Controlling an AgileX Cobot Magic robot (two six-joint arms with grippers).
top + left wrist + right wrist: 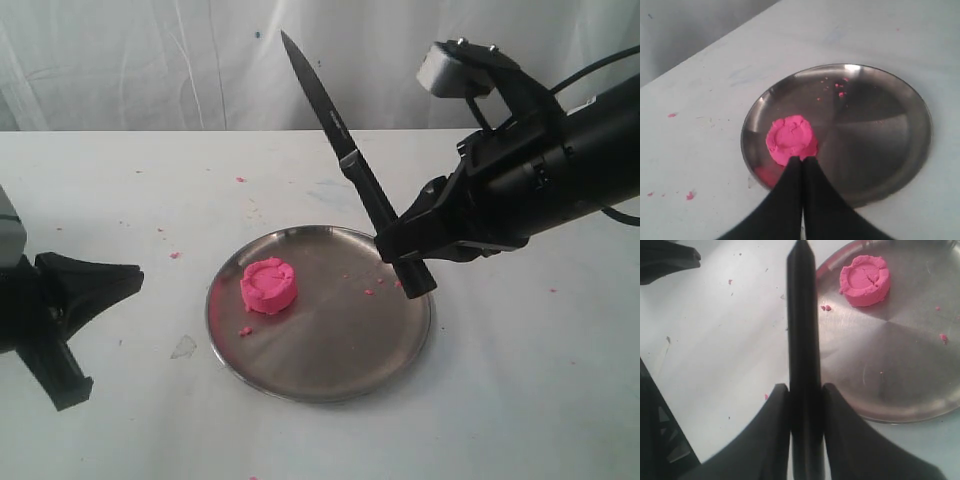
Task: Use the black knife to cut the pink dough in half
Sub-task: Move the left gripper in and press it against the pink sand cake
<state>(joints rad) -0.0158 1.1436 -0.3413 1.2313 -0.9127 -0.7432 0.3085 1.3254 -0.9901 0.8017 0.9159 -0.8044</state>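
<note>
R fingers (777, 415) clamp black knife (352, 165); L fingers (790, 180) closed, beside pink dough (268, 285).

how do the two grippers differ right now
The right gripper is shut on the knife, its jaws clamping the handle; the left gripper is shut on nothing, jaws pressed together. The right one hangs over the plate rim, the blade pointing up and away from the dough; the left sits off the plate on the other side. Both are black.
</note>
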